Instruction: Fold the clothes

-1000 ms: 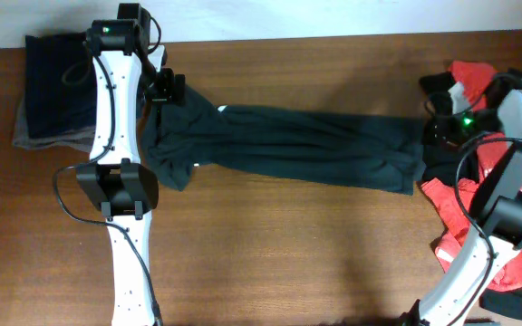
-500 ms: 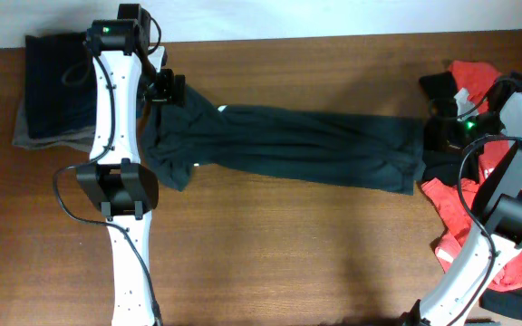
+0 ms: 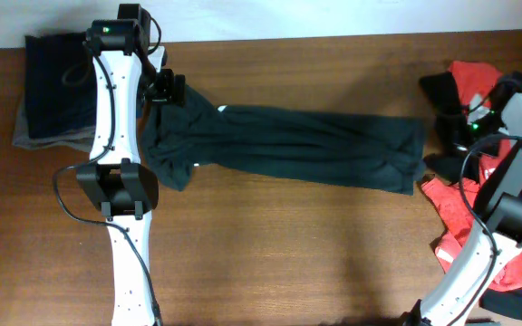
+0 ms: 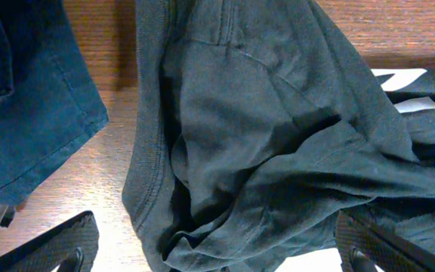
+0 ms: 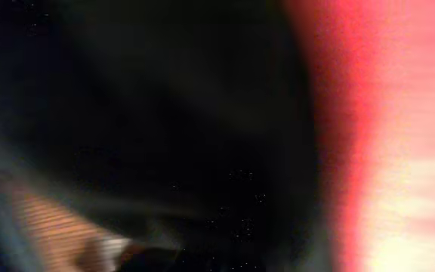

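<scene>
Rightwards is where the right gripper (image 3: pixel 459 122) has gone: a moment ago it sat over the 3 o'clock end of the charcoal T-shirt (image 3: pixel 297 149), and now a strip of bare wooden table (image 3: pixel 288 254) shows between that hem and the arm, the shirt end lying slightly flatter than before. Its jaws have drawn fully together; the right wrist view is a blur of black and red, so whether any cloth is pinched between them cannot be told. The shirt lies stretched in a long rumpled band across the upper middle of the table, from about 9 o'clock to 3 o'clock, bunched thickest at its 9 o'clock end, with a scrap of white lettering (image 3: pixel 223 110) peeping out of the folds. The left gripper (image 3: pixel 163 88) hangs over that bunched end, at about 10 o'clock on the table, its jaws spread wide and holding nothing; in the left wrist view both fingertips (image 4: pixel 74 242) frame the ribbed edge and creases of the shirt from either side without gripping it. Toward 9 o'clock from it lies a folded dark blue garment (image 3: pixel 57 81) on top of a grey cloth (image 3: pixel 34 140). At the table's 3 to 4 o'clock edge, around the right arm, is a heap with a red T-shirt (image 3: pixel 460 195) and a black cloth (image 3: pixel 442 91)
</scene>
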